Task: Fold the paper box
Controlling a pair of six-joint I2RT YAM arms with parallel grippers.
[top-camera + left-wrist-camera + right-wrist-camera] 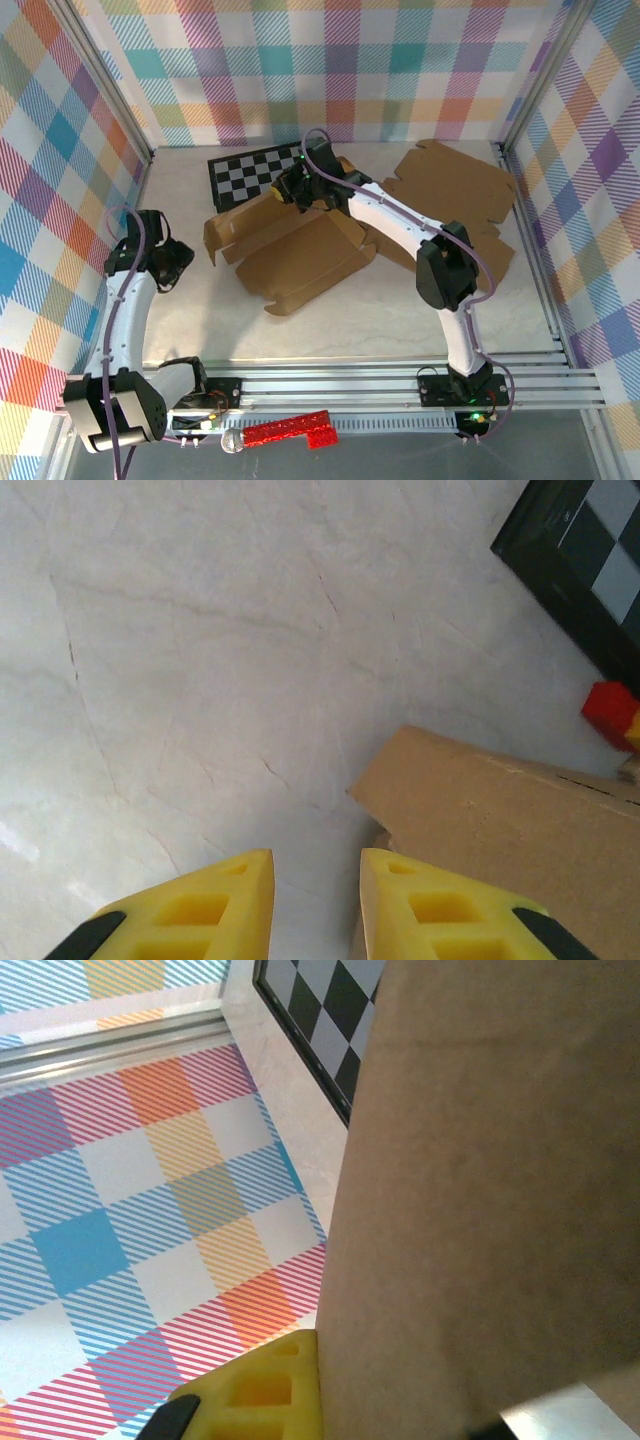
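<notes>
Two cardboard pieces are lying on the pale marbled worktop (380,320): one half-folded box (300,255) at the middle and one flat sheet (455,190) behind it to the right. One checkerboard (250,172) is sitting at the back. The right tool (290,190) is pinching the box's rear flap (jaws closed on the card). The left tool (315,865) is hovering just left of the box, slightly parted and gripping nothing. Plaid walls (60,150) are enclosing three sides

The left arm (118,330) bends up along the left side. The left hand (172,262) angles downward, its fingers (215,905) slightly parted. The right arm (400,225) stretches forward-left, and the right hand (293,187) is pinched onto the paper box (300,262).
</notes>
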